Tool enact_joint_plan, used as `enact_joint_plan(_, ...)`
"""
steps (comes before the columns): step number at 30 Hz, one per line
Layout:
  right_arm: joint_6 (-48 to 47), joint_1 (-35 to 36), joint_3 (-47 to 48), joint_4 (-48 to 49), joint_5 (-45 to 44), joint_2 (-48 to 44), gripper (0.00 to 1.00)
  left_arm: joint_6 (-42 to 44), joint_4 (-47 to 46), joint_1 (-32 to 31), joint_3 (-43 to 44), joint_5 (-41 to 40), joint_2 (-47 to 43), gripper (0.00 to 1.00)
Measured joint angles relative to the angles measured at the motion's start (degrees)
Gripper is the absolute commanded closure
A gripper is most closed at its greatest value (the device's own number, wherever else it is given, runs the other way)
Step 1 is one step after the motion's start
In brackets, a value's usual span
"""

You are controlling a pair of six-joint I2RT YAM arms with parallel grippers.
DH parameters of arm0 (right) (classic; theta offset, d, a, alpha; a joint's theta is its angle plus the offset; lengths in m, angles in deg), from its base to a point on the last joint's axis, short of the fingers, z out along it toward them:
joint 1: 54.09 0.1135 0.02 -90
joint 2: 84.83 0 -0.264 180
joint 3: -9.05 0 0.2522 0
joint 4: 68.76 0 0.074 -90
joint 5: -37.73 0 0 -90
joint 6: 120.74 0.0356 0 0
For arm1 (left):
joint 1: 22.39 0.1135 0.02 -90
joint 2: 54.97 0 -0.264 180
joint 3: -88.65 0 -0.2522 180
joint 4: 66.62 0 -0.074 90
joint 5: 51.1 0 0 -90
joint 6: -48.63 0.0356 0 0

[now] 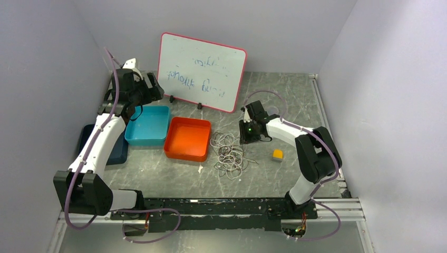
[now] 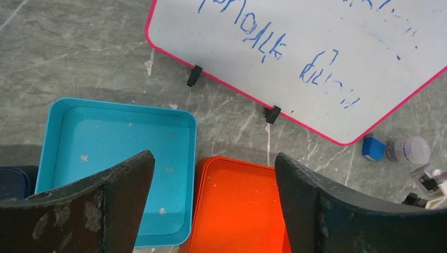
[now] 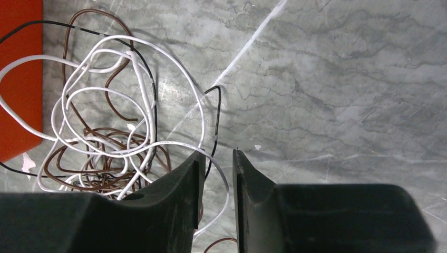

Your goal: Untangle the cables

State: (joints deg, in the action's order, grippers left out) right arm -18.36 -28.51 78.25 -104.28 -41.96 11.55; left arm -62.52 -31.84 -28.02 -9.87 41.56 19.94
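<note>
Thin white, brown and black cables [image 1: 231, 157] are found tangled on the grey marbled desk [image 1: 295, 100], beside an orange plastic tray [image 1: 188, 138]. The right gripper [image 3: 217, 155] is seen nearly closed at the tangle's edge; whether a strand is caught cannot be told. The left gripper [image 2: 213, 158] is seen wide open and empty. One outer strand should be pinched alone and drawn away slowly.

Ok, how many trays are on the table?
3: a light blue tray left of centre, an orange tray beside it, and a dark blue tray partly hidden under the left arm.
</note>
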Motion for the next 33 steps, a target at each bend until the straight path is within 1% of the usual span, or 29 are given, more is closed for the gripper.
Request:
enact_joint_plan(3,0.4,0.0,-0.6,1.0,-0.1,0.0,0.85,-1.1,0.0,0.0,0.0,-0.2,0.0,0.0)
enact_joint_plan(5,0.6,0.0,-1.0,1.6,0.0,0.0,0.89,-1.8,0.0,0.0,0.0,-0.4,0.0,0.01)
enact_joint_plan(8,0.7,0.0,-1.4,2.3,0.0,-0.5,0.93,-2.6,-0.5,0.0,-0.4,-0.6,-0.4,0.01)
enact_joint_plan(10,0.7,0.0,-1.7,2.7,-0.2,-1.7,0.99,-2.9,-0.9,0.0,-0.7,-0.6,-0.8,0.01)
enact_joint_plan(11,0.7,0.0,-1.7,2.8,-0.3,-2.7,1.0,-3.0,-1.1,0.0,-0.8,-0.6,-0.9,0.01)
enact_joint_plan(16,0.1,0.0,-1.4,3.7,-0.5,-8.7,1.0,-3.1,-2.1,0.0,-0.8,-0.5,-0.9,0.01)
enact_joint_plan(23,-0.7,0.0,-0.3,3.9,0.4,-11.4,1.0,-3.0,-3.9,-1.0,-1.4,1.1,-0.9,0.01)
enact_joint_plan(28,-0.7,0.0,0.1,4.0,0.8,-12.6,0.99,-2.4,-4.8,-7.0,-1.8,1.2,-0.7,0.01)
enact_joint_plan(30,-0.7,0.0,0.2,4.1,0.7,-12.4,0.96,-2.5,-5.4,-9.4,-1.8,1.2,-0.1,0.01)
enact_joint_plan(33,-0.7,0.0,0.4,4.1,0.5,-11.4,0.89,-2.7,-6.2,-11.3,-1.8,1.3,0.9,0.01)
